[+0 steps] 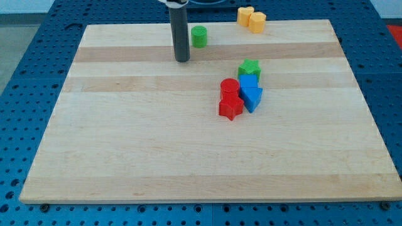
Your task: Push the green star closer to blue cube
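The green star lies right of the board's middle, touching the top of the blue cube. A blue triangular block sits just below the cube. A red cylinder and a red star lie against the blue blocks' left side. My tip stands on the board near the view's top, well to the left of the green star and just left of a green cylinder.
Two yellow-orange blocks sit at the board's top edge, right of centre. The wooden board rests on a blue perforated table.
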